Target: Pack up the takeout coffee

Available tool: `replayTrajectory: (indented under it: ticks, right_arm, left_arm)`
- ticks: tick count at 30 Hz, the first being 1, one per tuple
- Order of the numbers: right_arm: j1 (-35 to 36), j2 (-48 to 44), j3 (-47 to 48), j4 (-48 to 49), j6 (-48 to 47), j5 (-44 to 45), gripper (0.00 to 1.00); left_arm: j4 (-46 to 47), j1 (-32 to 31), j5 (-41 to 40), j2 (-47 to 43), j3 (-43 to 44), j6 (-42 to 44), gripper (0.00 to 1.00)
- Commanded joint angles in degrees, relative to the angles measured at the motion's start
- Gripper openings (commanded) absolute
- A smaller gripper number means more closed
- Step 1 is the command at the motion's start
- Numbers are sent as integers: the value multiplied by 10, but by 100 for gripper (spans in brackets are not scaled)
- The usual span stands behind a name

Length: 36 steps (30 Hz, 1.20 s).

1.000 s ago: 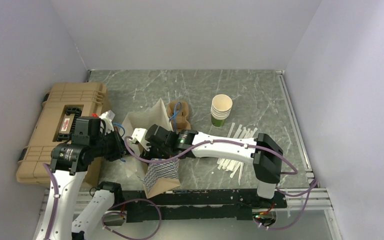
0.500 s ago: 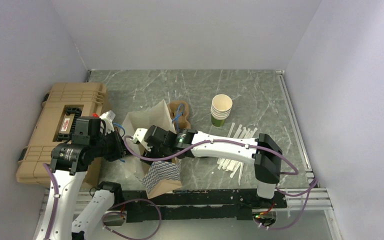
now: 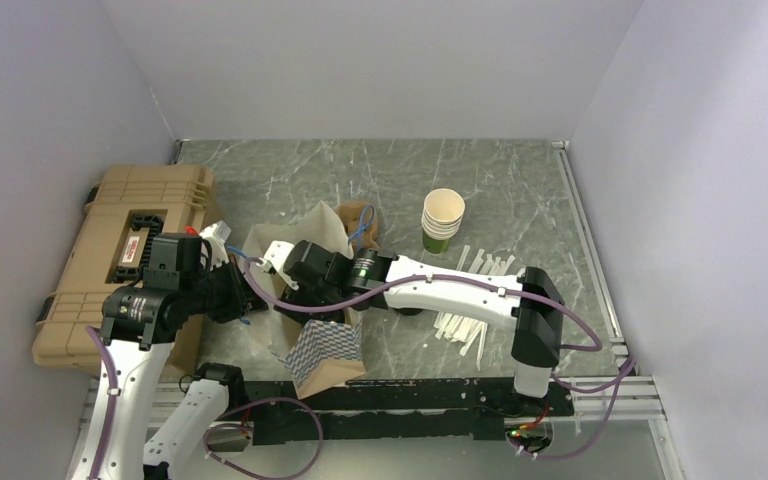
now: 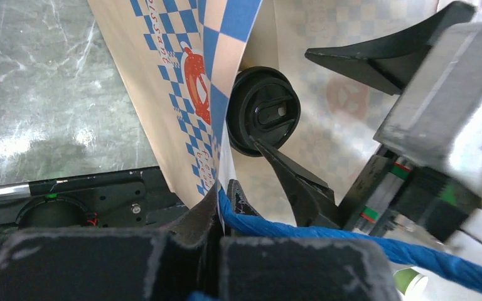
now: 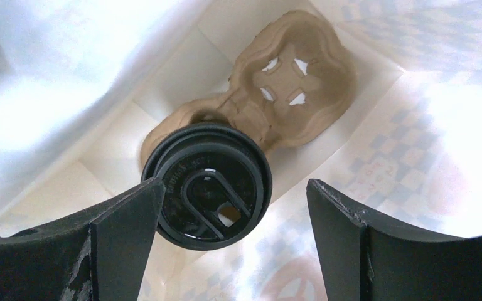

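While your left gripper (image 4: 216, 210) clamps the rim of the paper bag (image 4: 163, 75), your right gripper (image 5: 235, 188) hangs released around the takeout coffee (image 5: 207, 185), seated in the carrier (image 5: 289, 69) at seven o'clock of its empty well; placing looks done, and next you need a straight lift clear of the lid.

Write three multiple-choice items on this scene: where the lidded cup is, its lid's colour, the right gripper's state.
1. The lidded cup is: A in the paper bag; B on the tan case; C beside the cup stack.
2. Its lid is: A white; B black; C green.
3. The right gripper is: A shut on the cup; B shut, empty; C open.
Key: 1 A, bag walls surround it; 2 B, black in both wrist views; 3 C, a wide gap parts its fingers.
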Motion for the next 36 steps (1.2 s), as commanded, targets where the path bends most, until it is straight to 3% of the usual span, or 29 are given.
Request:
replayTrajectory:
  ticks: [1, 14, 20, 27, 36]
  right_arm:
    - [-1, -34, 41, -15, 0, 35, 88]
    - [-3, -86, 79, -15, -4, 85, 89]
    - [-3, -115, 73, 0, 2, 89, 84]
    - [-3, -197, 23, 59, 0, 68, 73]
    - [-2, -387, -111, 232, -16, 4, 75]
  left_arm:
    - [-4, -2, 6, 5, 7, 14, 2]
    - [13, -2, 14, 12, 22, 37, 0]
    - [33, -2, 20, 7, 20, 51, 0]
    - [85, -2, 11, -9, 33, 81, 0]
    - [168, -2, -16, -46, 18, 110, 0]
